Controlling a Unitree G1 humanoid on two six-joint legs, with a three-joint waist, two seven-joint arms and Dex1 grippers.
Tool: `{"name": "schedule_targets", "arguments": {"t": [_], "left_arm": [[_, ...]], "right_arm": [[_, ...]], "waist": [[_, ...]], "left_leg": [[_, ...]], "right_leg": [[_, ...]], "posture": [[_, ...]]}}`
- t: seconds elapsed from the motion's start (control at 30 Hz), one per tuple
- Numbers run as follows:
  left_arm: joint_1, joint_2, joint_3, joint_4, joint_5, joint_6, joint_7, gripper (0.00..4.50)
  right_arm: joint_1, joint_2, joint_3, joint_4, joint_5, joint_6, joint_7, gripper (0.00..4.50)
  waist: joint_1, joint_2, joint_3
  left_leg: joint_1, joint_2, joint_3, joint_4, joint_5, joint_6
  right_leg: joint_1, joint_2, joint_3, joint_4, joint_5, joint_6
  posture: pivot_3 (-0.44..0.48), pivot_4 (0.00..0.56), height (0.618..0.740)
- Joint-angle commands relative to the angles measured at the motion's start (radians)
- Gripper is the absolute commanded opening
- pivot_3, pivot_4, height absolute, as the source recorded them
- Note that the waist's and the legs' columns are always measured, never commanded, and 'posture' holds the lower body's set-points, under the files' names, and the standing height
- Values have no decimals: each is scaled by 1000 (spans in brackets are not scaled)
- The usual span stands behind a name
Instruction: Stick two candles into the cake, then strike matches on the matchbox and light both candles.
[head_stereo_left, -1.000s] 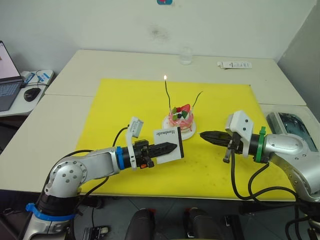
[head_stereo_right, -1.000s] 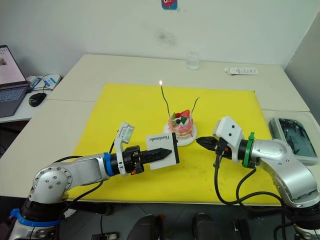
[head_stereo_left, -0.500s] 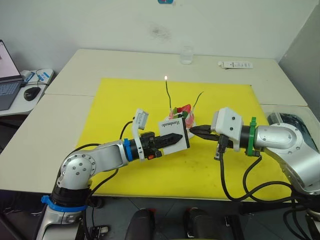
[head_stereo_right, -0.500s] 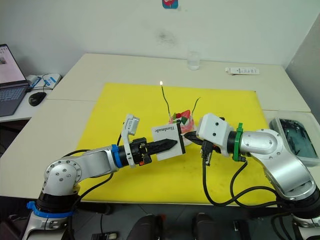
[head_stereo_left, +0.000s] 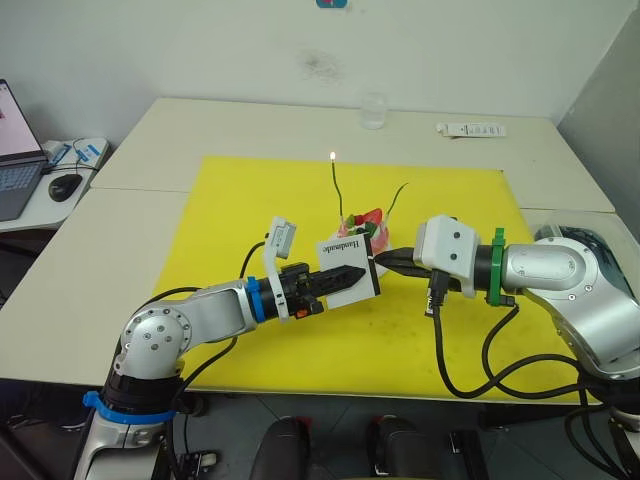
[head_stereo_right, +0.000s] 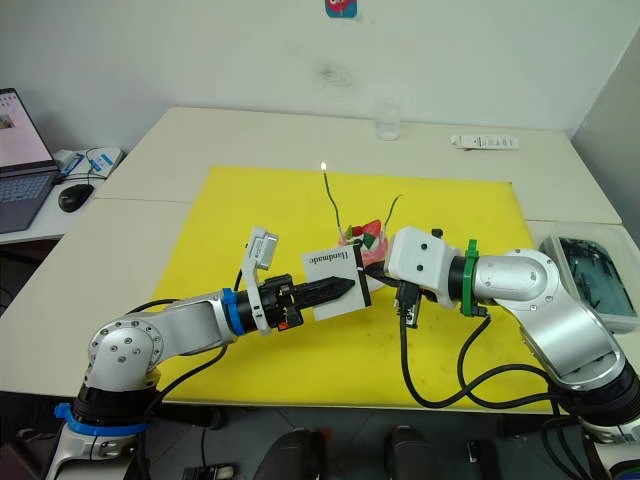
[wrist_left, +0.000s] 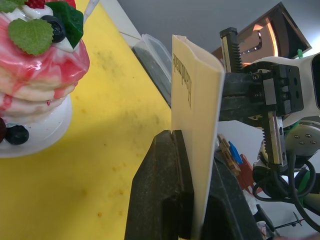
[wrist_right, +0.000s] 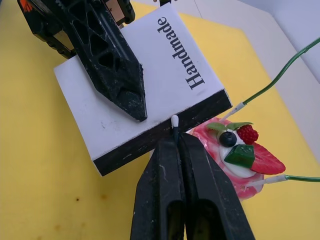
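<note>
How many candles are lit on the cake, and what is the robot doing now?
Both candles stand in the cake. The taller candle already burns with a small flame; the shorter candle shows no flame. In hand: the left gripper holds up the matchbox, and the right gripper presses a white-tipped match against its black strip. Left: strike it and light the second candle.

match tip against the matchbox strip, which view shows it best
The right wrist view: the match in the right gripper meets the matchbox strip. Head views show the grippers meeting, the match too small; the left wrist view shows the box edge-on.
</note>
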Motion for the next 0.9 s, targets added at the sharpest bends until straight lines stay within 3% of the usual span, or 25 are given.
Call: {"name": "schedule_targets", "arguments": {"t": [0.03, 0.5, 0.63, 0.7, 0.77, 0.9], "left_arm": [[-11, -6, 21, -22, -28, 1, -2, 0], [-48, -20, 47, -20, -113, -23, 12, 0], [-303, -61, 177, 146, -313, -155, 100, 0], [-358, -41, 213, 173, -384, -168, 135, 0], [-343, -25, 219, 157, -433, -150, 162, 0], [-161, 38, 134, 30, -335, -50, 112, 0]], "right_arm": [[-15, -7, 1, -9, -17, -23, 13, 26], [22, -76, 56, 21, -99, -118, 109, 26], [75, -210, 72, -39, -78, -153, 266, 26], [106, -263, 16, -48, -61, -172, 297, 26], [134, -294, -32, -37, -53, -187, 307, 26], [148, -272, -100, 36, -56, -201, 267, 26]], "waist": [[0, 0, 0], [0, 0, 0], [15, -2, 2], [14, -2, 2], [2, 0, 0], [-6, 0, 0]], "left_leg": [[0, 0, 0, 0, 0, 0], [0, 0, 0, 0, 0, 0], [-2, 0, -3, 1, 0, 0], [-4, -1, -5, 3, 0, 0], [-2, -2, -2, 1, 0, 0], [4, -1, 1, 0, -1, 1]], "right_leg": [[0, 0, 0, 0, 0, 0], [0, 0, 0, 0, 0, 0], [-1, 0, -3, 0, 0, -1], [-1, 0, -4, 0, 0, -1], [1, 0, -3, -2, 3, 5], [4, 0, 0, -3, 0, 8]], "posture": [[0, 150, 740], [0, 150, 740], [0, 150, 740], [0, 150, 740], [0, 150, 740], [0, 150, 740]]}}
